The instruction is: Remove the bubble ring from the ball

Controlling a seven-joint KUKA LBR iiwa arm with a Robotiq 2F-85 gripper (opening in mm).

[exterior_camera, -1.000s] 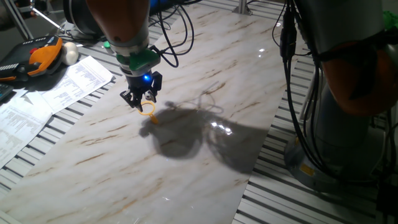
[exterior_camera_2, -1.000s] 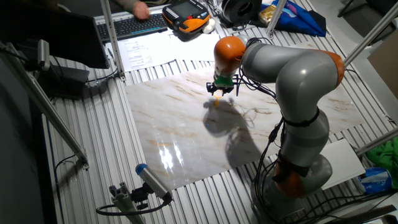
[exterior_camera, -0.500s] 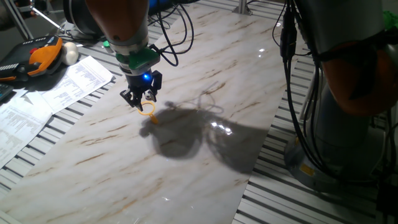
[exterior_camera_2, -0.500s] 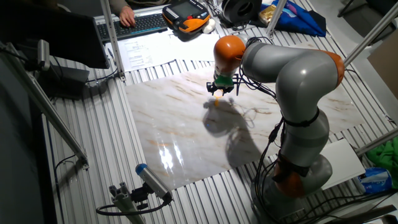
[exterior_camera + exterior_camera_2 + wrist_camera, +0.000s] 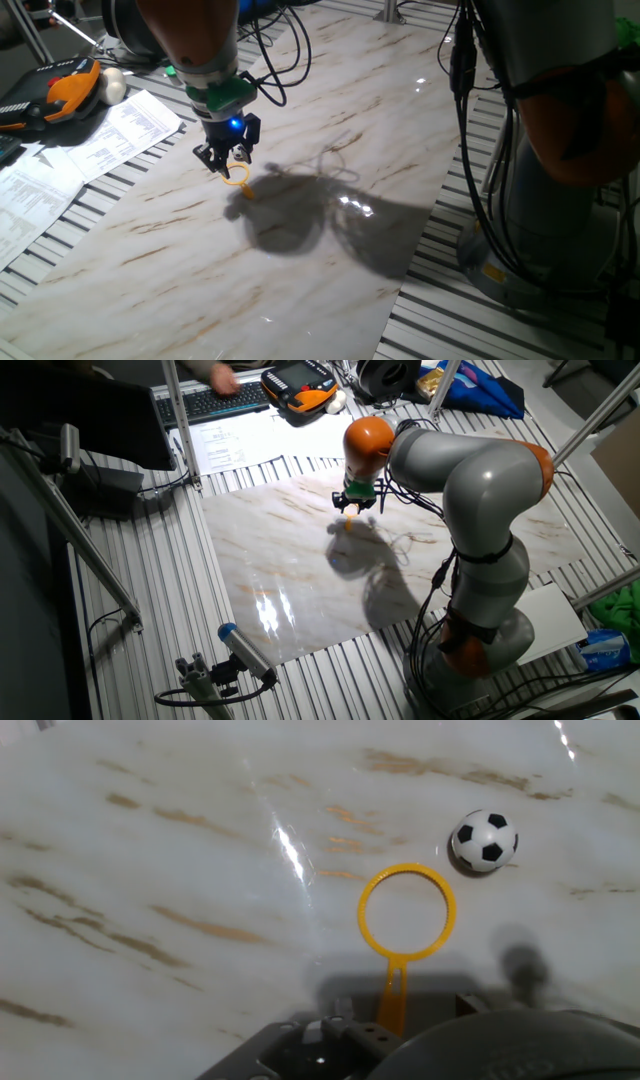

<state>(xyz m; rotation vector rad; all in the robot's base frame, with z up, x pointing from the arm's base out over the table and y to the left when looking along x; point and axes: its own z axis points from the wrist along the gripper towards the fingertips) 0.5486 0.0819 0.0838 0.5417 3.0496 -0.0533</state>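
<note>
In the hand view the bubble ring, a thin orange-yellow loop, lies on the marble tabletop, with its straight handle running down towards my fingers. The small black-and-white ball lies on the marble to the upper right of the loop, apart from it and outside it. My gripper is part open above the ring's handle, and the ring lies below it. In the other fixed view the gripper is over the far middle of the slab. The ball can just be made out behind the gripper's fingers in one fixed view.
An orange-and-black tool and a larger whitish ball lie at the far left beside printed papers. A person's hand is at a keyboard behind the slab. Cables trail behind the arm.
The arm, ring and ball have not moved. Only the person's hand at the keyboard has shifted.
</note>
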